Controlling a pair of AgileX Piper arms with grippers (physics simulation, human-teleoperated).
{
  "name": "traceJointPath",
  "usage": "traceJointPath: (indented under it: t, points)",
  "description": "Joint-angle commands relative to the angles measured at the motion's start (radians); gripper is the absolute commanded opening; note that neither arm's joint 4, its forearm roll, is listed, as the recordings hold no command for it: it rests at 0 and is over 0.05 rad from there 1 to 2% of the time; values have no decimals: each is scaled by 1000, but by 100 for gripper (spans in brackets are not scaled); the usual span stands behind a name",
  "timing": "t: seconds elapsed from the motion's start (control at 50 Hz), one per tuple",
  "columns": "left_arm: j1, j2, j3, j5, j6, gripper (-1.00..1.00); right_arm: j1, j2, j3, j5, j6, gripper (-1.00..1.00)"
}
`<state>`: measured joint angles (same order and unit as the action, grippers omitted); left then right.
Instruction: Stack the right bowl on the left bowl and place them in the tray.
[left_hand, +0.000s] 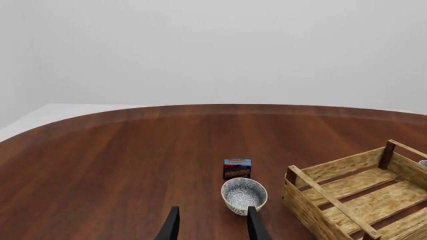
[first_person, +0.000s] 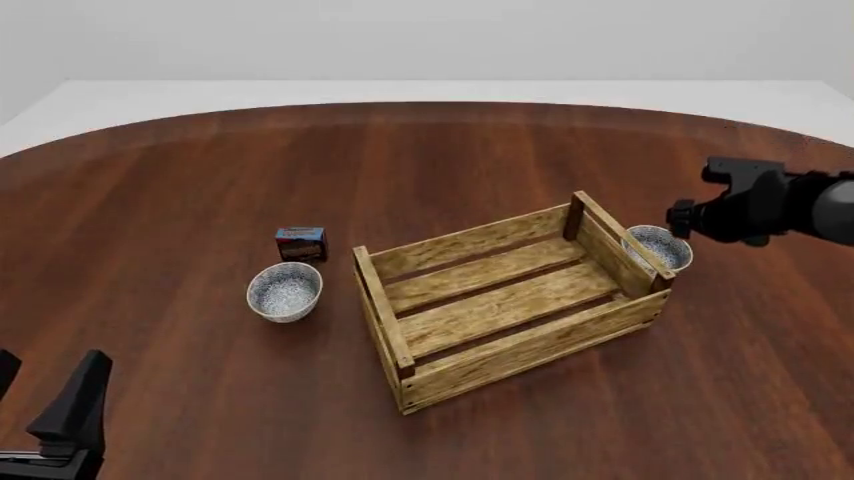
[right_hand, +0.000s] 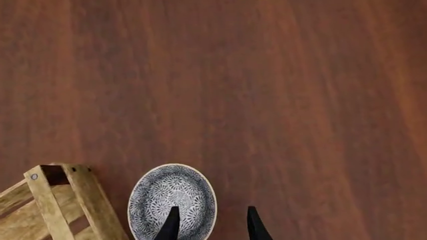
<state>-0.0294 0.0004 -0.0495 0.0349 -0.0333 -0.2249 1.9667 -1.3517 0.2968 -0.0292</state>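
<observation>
The left bowl (first_person: 284, 290), white with a grey pattern, stands on the table left of the tray (first_person: 470, 243), a light-wood slatted crate. The right bowl (first_person: 657, 248) stands just outside the tray's far right corner. My right gripper (first_person: 683, 218) hangs over that bowl. In the right wrist view it is open (right_hand: 212, 225), with one finger over the bowl's inside (right_hand: 172, 200) and the other outside its rim. My left gripper (first_person: 47, 400) is open and empty at the near left. In the left wrist view (left_hand: 213, 227) the left bowl (left_hand: 243, 194) lies just ahead of its fingers.
A small blue-and-red box (first_person: 300, 243) stands just behind the left bowl, also in the left wrist view (left_hand: 237, 168). The tray's corner post (right_hand: 50, 200) is close beside the right bowl. The round wooden table (first_person: 160, 200) extends far to the left and back.
</observation>
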Motion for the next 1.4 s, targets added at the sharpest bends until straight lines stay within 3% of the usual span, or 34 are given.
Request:
traceJointPath:
  t: [0.02, 1.38, 1.4]
  points:
    - [-1, 0, 1, -1, -1, 100, 0, 24, 13, -22, -1, 100]
    - [-2, 0, 2, -5, -4, 100, 6, 190, 40, -127, 30, 100]
    - [-2, 0, 0, -3, -5, 100, 5, 188, 40, -128, 31, -100]
